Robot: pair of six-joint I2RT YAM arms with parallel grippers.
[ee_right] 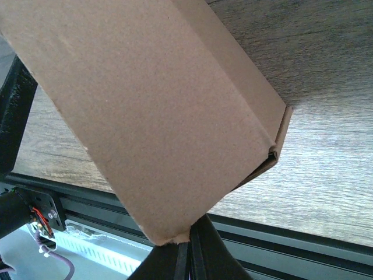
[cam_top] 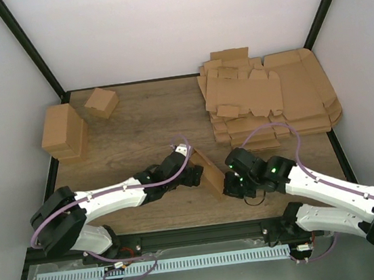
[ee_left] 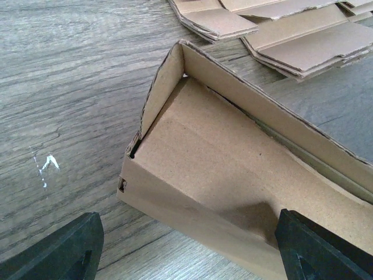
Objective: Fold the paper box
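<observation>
1. Cardboard, plain brown and die-cut, is seen as the paper box (cam_top: 208, 170). It is already raised into a long shallow tray and is held tilted on edge at the near middle of the wood-grain bench (cam_top: 138, 129), between the two arms.
2. The right tool (ee_right: 185, 256) is pressed together on a corner edge of the paper box, so the tray appears to be pinched there.
3. The left tool (ee_left: 186, 256) is spread wide, with one black finger over the bench and the other over a long edge of the open tray. Whether the walls are touched cannot be told.
4. One end wall and both long walls are seen standing. The step in hand is judged to be the closing of the remaining walls and ends, roughly midway through the fold.
5. For the next move, a steady pinch by the right tool is called for while a loose flap is pressed inward and tucked by the left tool.
6. Flat brown cardboard blanks (cam_top: 270, 95) are stacked at the far right, and folded brown boxes (cam_top: 63, 131) are set at the far left.
</observation>
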